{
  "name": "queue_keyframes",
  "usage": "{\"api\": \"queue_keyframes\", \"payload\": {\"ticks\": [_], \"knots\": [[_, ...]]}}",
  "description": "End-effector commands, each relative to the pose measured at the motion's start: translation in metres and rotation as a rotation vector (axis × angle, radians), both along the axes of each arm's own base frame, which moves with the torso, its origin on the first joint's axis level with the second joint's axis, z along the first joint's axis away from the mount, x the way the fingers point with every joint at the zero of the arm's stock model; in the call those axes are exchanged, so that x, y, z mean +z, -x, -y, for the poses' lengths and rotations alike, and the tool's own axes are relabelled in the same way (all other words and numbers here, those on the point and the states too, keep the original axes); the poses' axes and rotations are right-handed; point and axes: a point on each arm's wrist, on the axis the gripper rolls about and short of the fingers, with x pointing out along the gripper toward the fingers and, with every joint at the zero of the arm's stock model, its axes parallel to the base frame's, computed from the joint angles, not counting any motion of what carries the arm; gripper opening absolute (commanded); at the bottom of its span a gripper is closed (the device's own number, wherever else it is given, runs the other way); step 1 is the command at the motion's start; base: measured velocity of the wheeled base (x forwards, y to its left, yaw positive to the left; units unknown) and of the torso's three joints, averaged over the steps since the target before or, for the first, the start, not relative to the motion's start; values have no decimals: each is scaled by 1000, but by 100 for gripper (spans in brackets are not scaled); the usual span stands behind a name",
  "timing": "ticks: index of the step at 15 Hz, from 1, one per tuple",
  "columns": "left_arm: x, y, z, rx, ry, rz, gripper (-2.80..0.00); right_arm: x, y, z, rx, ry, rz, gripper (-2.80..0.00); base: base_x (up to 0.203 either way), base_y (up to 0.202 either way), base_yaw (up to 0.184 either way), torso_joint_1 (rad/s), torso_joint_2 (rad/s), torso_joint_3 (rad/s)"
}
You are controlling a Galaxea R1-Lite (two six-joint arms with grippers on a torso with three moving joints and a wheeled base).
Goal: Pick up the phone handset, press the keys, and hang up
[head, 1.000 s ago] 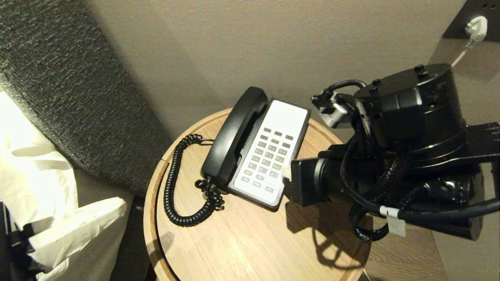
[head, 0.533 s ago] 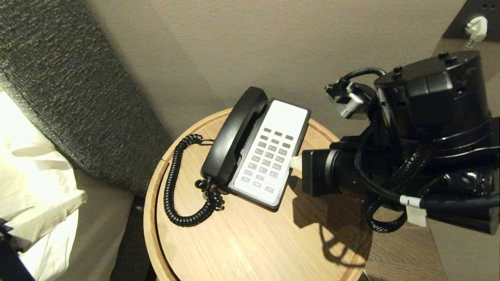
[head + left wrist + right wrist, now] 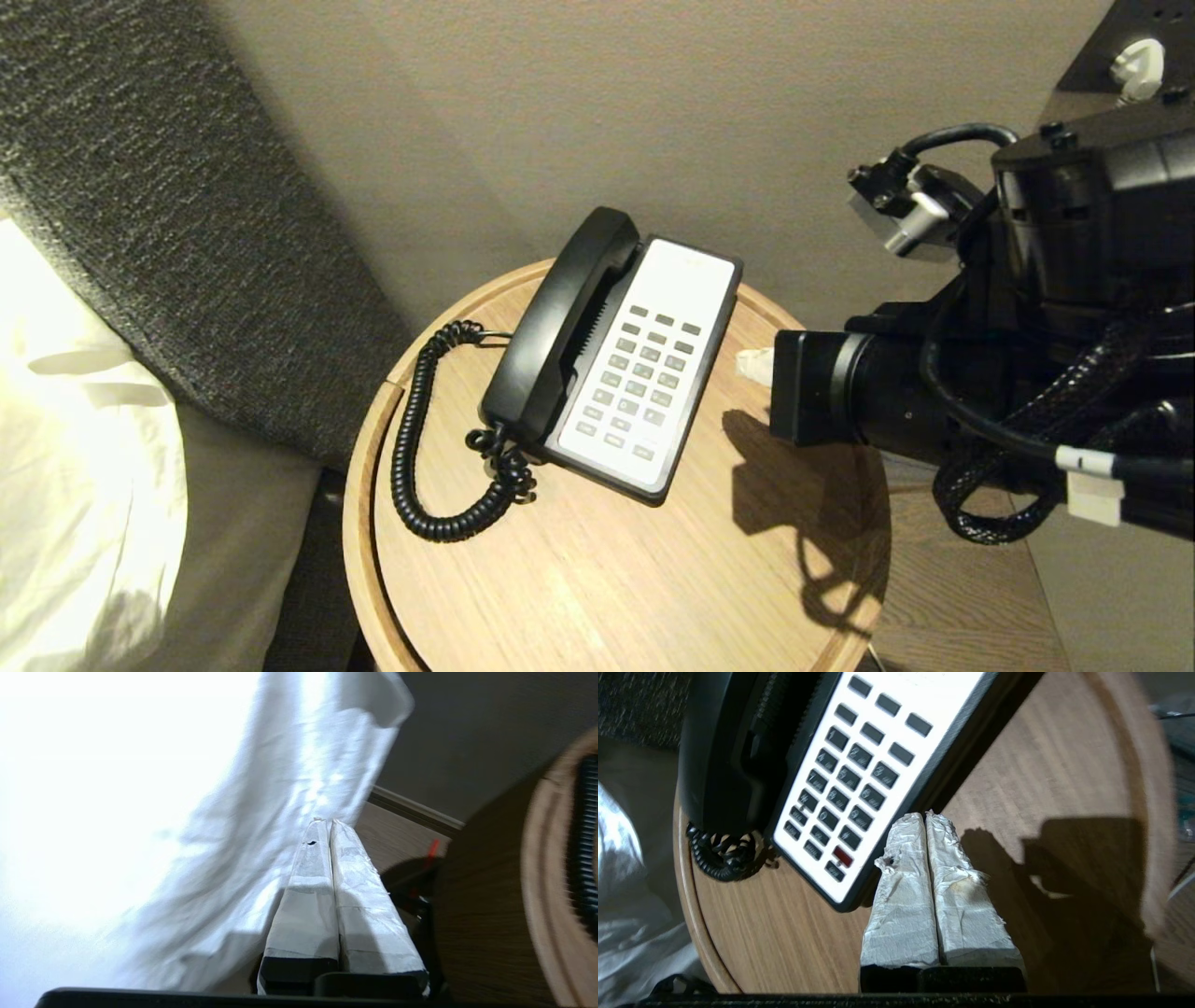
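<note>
The phone handset (image 3: pixel 560 327) is seated in the cradle along the left side of one black-and-white phone base (image 3: pixel 644 369), its coiled cord (image 3: pixel 420 448) looped on the round wooden table (image 3: pixel 607 579). In the right wrist view the handset (image 3: pixel 724 751) is seen beside the keypad (image 3: pixel 850 788), where several rows of dark keys and a single red key (image 3: pixel 843 856) are shown.

The right gripper (image 3: pixel 925 819) is held just off the base's right edge above the bare tabletop, its two taped fingers pressed together with nothing between them; no key is touched. In the head view only its pale tip (image 3: pixel 754 364) is visible.

The left gripper (image 3: pixel 325 822) is likewise closed and empty, positioned away from the table beside white bedding (image 3: pixel 187 835). One white plug (image 3: pixel 1137 63) is seen at the wall.
</note>
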Motion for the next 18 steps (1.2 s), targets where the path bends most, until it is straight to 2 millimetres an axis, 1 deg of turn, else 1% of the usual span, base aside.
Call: {"api": "queue_keyframes", "payload": {"ticks": [1, 2, 5, 8, 9, 12, 15, 16, 18], "knots": [[-20, 20, -3, 66, 11, 53, -280, 5, 5, 6, -7, -19, 13, -280, 0, 0, 0, 0, 0, 0], [-31, 26, -4, 73, 14, 59, -280, 7, 6, 8, -7, -23, 15, -280, 0, 0, 0, 0, 0, 0], [-54, 44, -4, 98, 12, 52, -280, 3, 10, 14, -11, -21, 7, -280, 0, 0, 0, 0, 0, 0], [-82, 60, -3, 45, 3, 62, -280, 6, 12, 17, -11, -31, 14, -280, 0, 0, 0, 0, 0, 0], [-90, 63, -2, 16, -15, 63, -280, 7, 13, 18, -11, -35, 18, -280, 0, 0, 0, 0, 0, 0], [-103, 57, 1, -134, -89, 30, -280, 9, 16, 22, -11, -41, 21, -280, 0, 0, 0, 0, 0, 0], [-107, 53, 4, -247, -172, 63, -280, 9, 16, 23, -10, -44, 23, -280, 0, 0, 0, 0, 0, 0], [-113, 51, 4, -264, -178, 47, -280, 8, 17, 23, -10, -41, 21, -280, 0, 0, 0, 0, 0, 0], [-113, 51, 4, -264, -185, 48, -280, 4, 18, 26, -10, -32, 14, -280, 0, 0, 0, 0, 0, 0]]}}
